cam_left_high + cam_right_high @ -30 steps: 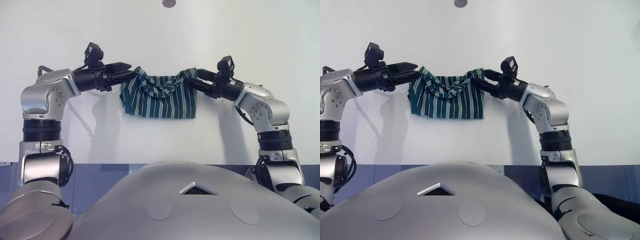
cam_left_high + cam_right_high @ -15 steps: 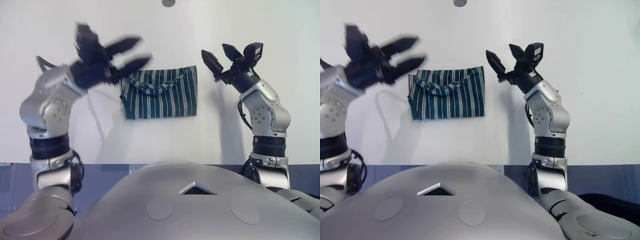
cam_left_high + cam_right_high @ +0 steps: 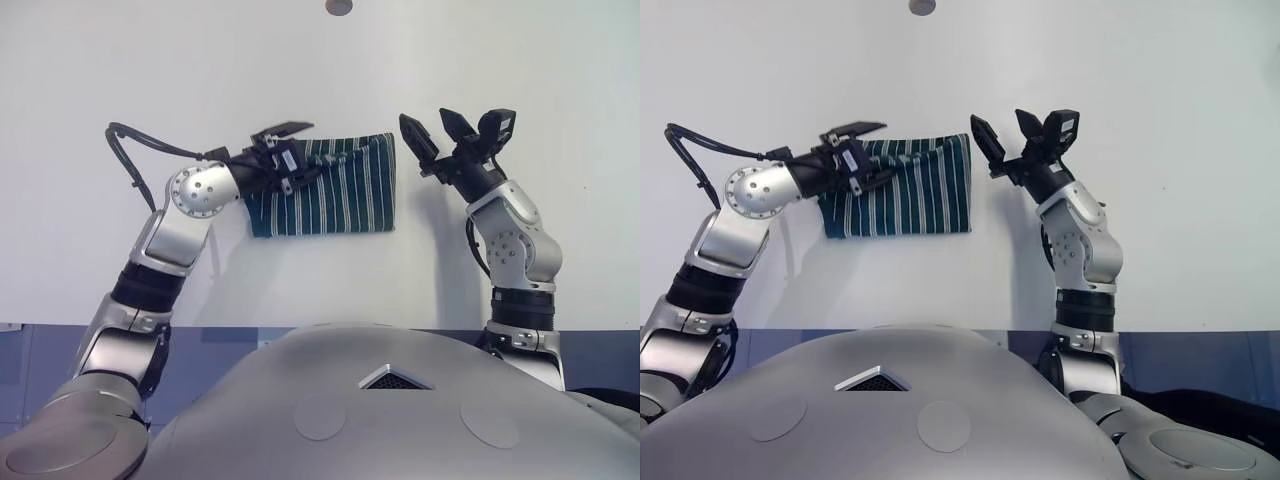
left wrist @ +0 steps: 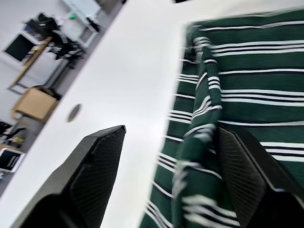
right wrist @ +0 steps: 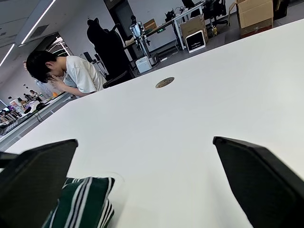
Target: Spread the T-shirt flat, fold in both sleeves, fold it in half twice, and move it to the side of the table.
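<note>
On table (image 3: 560, 100), folded T-shirt (image 3: 340, 190), left claw (image 3: 297, 150) at edge

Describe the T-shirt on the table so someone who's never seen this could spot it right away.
On the white table, look between the left gripper and the right gripper. The T-shirt lies there folded into a small rectangle. It is dark green with thin white stripes, the only cloth on the plain surface.

- An open-plan office or robotics lab: desks (image 5: 187, 19) loaded with equipment stand beyond the white surface (image 5: 199, 128).
- Cardboard boxes (image 5: 256, 12), a black office chair (image 5: 111, 50) and ceiling strip lights (image 5: 35, 22).
- A dark monitor (image 4: 16, 46) beside a wooden desk (image 4: 26, 73).
</note>
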